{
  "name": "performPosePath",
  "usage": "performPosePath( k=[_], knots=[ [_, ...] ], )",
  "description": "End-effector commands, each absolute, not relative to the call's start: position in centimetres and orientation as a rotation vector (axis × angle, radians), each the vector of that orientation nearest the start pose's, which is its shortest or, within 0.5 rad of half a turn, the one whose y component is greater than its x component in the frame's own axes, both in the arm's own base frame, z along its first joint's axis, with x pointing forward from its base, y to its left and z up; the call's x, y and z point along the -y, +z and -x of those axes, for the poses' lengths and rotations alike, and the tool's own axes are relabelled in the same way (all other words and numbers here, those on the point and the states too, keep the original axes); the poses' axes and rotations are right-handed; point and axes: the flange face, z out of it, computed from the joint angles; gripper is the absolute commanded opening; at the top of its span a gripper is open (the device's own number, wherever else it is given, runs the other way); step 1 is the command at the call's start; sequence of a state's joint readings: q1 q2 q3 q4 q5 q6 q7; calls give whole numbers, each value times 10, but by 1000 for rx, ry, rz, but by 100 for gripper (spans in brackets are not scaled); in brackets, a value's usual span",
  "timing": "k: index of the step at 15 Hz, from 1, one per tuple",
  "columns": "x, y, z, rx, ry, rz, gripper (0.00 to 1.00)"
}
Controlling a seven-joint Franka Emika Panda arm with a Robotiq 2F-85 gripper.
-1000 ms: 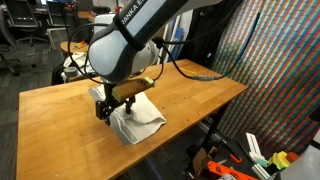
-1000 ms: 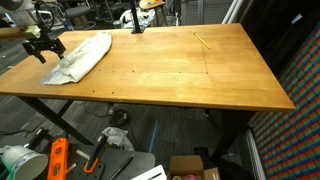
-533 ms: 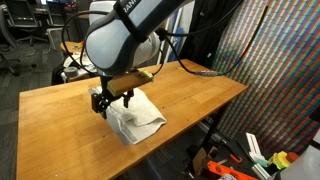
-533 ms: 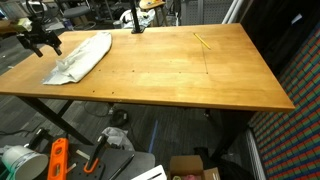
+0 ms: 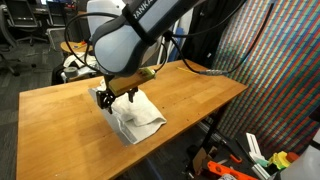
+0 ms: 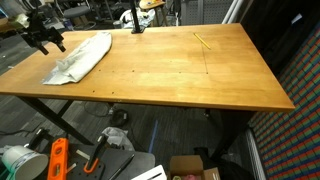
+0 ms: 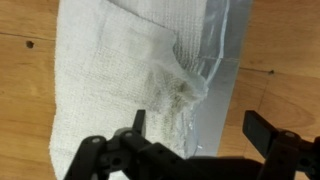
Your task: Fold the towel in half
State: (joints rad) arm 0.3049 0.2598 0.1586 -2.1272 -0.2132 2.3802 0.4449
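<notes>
The large off-white rectangular towel (image 7: pixel 120 70) lies rumpled near one end of the light brown wooden bench (image 6: pixel 190 75), close to its edge, as both exterior views show (image 5: pixel 135 120) (image 6: pixel 80 57). Up close its cloth has a coarse, waffle-like weave. A smoother grey border strip (image 7: pixel 222 60) runs down one side, and a puckered ridge crosses the middle where a flap is bunched over. It is soft and creased, not flat, and its outline is more a long uneven wedge than a clean rectangle. The black two-fingered end effector (image 7: pixel 200 135) of the white robot arm (image 5: pixel 125 40) hangs just above one end of the towel with its fingers (image 7: pixel 138 122) spread wide apart and nothing between them. In an exterior view (image 6: pixel 47 42) it sits over the bench corner beside the cloth. A thin yellow stick (image 6: pixel 202 41) lies well apart on the far side of the bench. On the floor beneath stands an open cardboard box (image 6: pixel 190 166); its contents cannot be made out.
</notes>
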Motion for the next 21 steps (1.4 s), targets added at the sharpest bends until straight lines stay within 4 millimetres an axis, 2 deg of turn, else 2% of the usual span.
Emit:
performPosePath(
  k=[1, 4, 5, 6, 14, 17, 20, 21],
  knots=[
    [-252, 275, -513, 265, -47, 3280, 100],
    [-251, 261, -510, 290, 16, 3303, 100],
    [-252, 259, -510, 299, 13, 3290, 75],
    [-252, 256, -510, 299, 25, 3295, 73],
    [-246, 250, -505, 294, 47, 3294, 12],
    [-240, 249, -501, 297, 91, 3288, 3],
    [-229, 250, -492, 333, 168, 3278, 10],
    [-223, 250, -486, 356, 189, 3273, 9]
  ],
)
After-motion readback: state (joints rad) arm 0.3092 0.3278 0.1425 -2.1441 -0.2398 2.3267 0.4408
